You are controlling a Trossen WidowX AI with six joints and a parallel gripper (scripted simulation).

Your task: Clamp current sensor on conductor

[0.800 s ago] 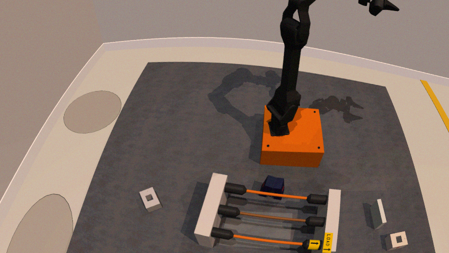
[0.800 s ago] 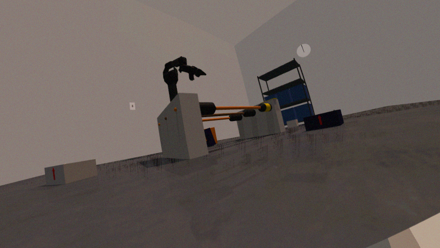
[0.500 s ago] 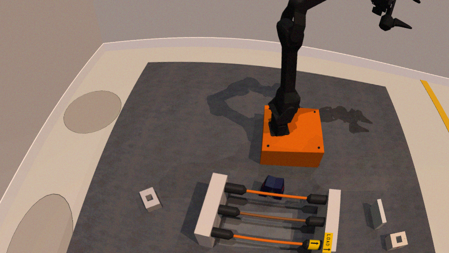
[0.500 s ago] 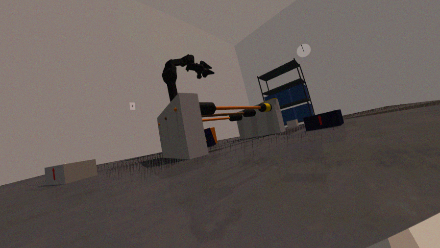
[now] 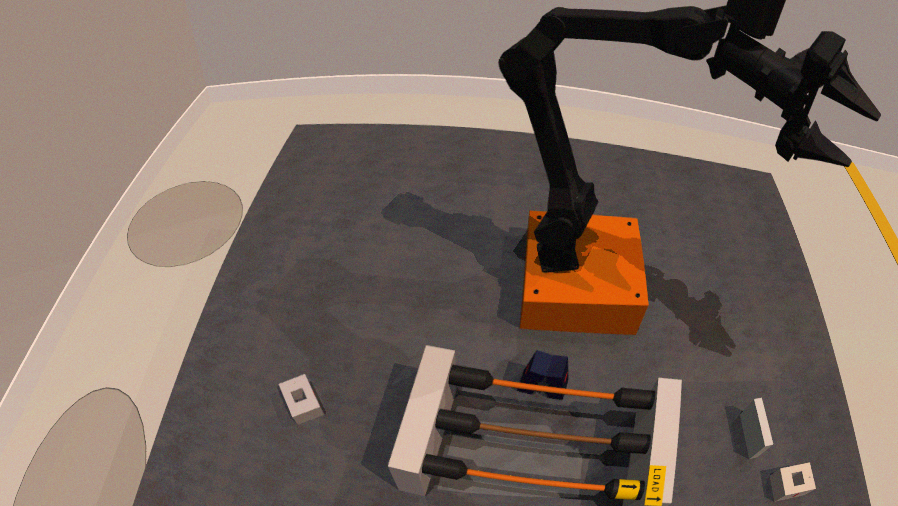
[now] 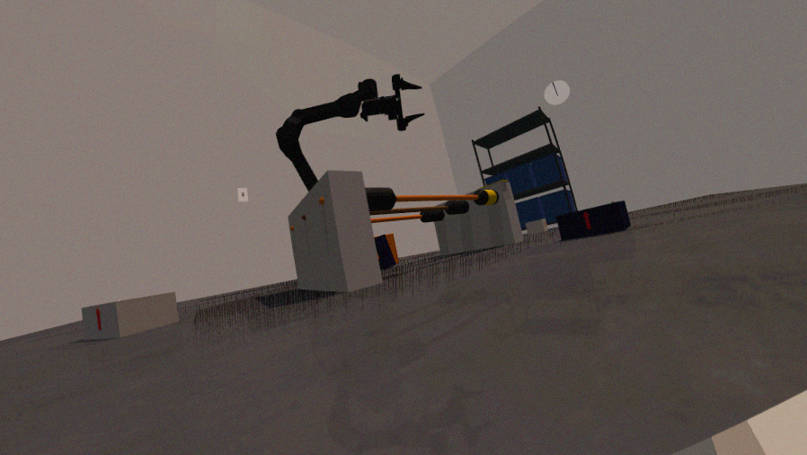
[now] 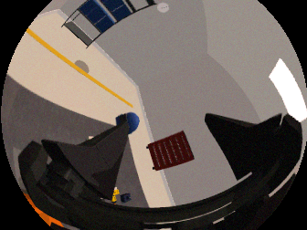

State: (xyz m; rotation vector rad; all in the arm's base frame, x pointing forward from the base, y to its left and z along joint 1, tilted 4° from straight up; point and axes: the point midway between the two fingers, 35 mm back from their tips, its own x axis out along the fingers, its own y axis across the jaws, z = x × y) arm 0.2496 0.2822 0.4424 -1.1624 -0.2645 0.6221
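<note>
The dark blue sensor [image 5: 545,364] [image 6: 385,252] stands on the table between the orange base and the conductor rack, its upper halves spread apart. The LOAD conductor [image 5: 534,479] [image 6: 434,198] is the orange one farthest from the base. Its right sleeve has a yellow band [image 5: 627,489] [image 6: 489,196] with a black arrow toward the LOAD label [image 5: 654,484] on the right post. My gripper [image 5: 864,141] [image 6: 422,101] [image 7: 167,121] is wide open and empty, high up and well away from the sensor. The sensor's arrow cannot be made out.
Two pale posts [image 5: 414,418] [image 5: 666,414] carry three conductors; the middle conductor [image 5: 540,433] is copper-coloured. Pale holed blocks [image 5: 307,411] [image 5: 781,485] stand either side, with a thin pale block [image 5: 755,430] at right. A dark blue box [image 6: 607,218] bears a red arrow. The base [image 5: 584,317] is orange.
</note>
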